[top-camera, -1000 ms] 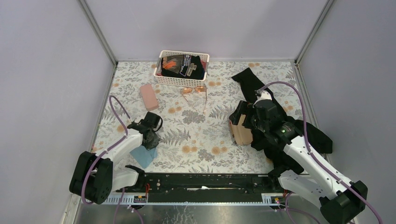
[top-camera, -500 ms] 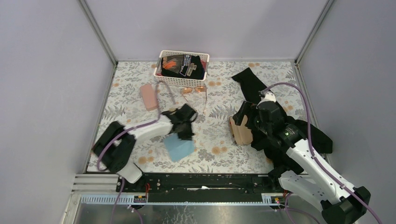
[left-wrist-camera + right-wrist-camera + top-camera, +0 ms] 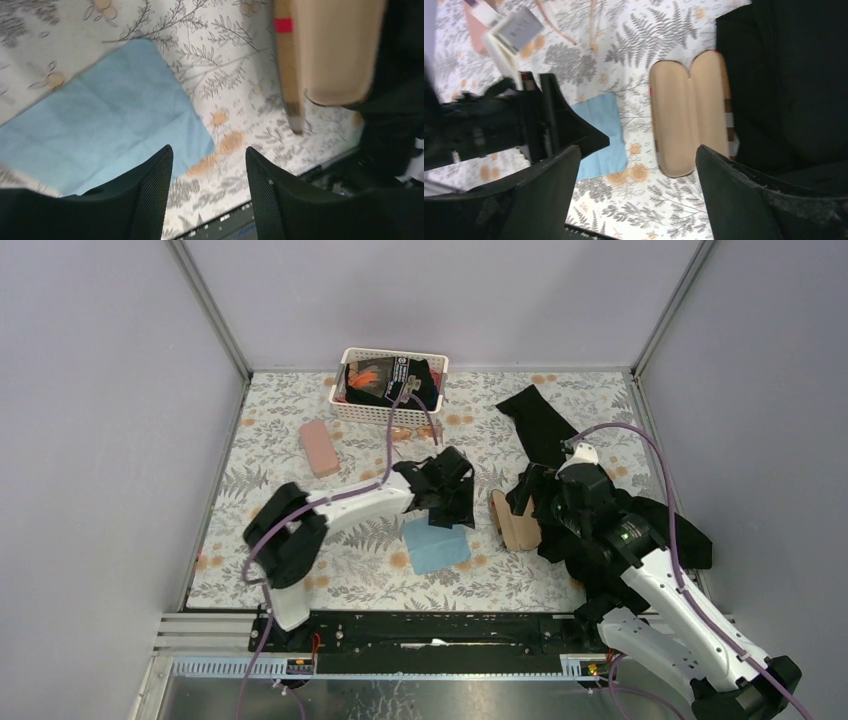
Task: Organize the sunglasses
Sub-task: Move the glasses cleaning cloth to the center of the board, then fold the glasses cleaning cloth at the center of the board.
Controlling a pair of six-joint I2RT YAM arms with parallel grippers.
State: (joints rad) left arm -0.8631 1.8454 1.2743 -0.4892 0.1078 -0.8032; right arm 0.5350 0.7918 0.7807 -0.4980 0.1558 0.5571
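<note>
Floral desk (image 3: 280,440). A black cloth (image 3: 540,420) is spread along its right side. My left arm reaches in a long low diagonal from the near-left base to mid-desk, wrist pitched down. My right arm is folded over the black cloth, wrist aimed left and down.

A white basket (image 3: 380,416) stands at the far edge, packed with dark items. A tan case (image 3: 515,525) lies open in two halves at the black cloth's left edge. In the right wrist view it sits ahead of my right fingers (image 3: 634,150), apart from them. They are spread wide, nothing between.

A blue cloth (image 3: 437,547) lies flat just left of the tan case. My left fingers (image 3: 207,150) hang over its right edge and bare desk, parted with nothing in the gap. A pink case (image 3: 319,447) lies far left, well apart from both arms.

The wire-framed sunglasses (image 3: 408,433) with orange-pink lenses lie on the desk just in front of the basket, temples open toward me. They are beyond my left fingers, not between them. From above the left wrist overlaps the temple tips, so I cannot tell about contact. They are well apart from my right fingers. I cannot pick out the dark pair.
</note>
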